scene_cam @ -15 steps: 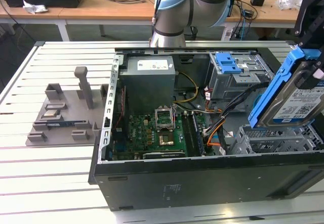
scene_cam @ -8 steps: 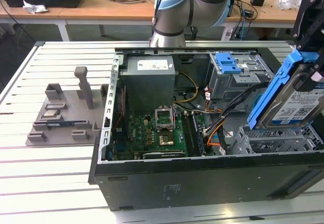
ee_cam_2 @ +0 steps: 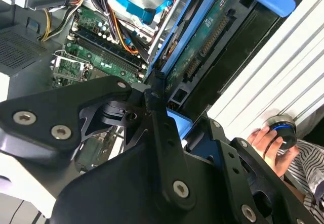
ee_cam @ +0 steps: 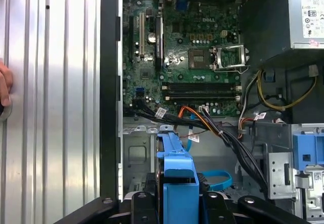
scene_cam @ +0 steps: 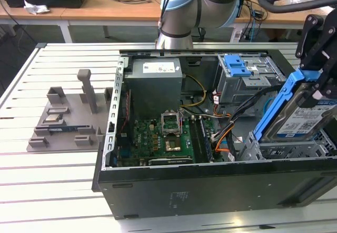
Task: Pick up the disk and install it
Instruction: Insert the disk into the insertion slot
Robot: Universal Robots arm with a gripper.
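In the exterior view the gripper (scene_cam: 318, 83) pinches the disk (scene_cam: 295, 120) by its blue carrier, long axis tilted, low end over the drive cage (scene_cam: 284, 150) (at the case's corner). In both wrist views the disk (ee_cam_2: 207, 42) (ee_cam: 177, 176) extends straight out from the gripper.

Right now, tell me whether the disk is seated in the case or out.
Out: the disk hangs tilted over the drive cage, held by the hand.
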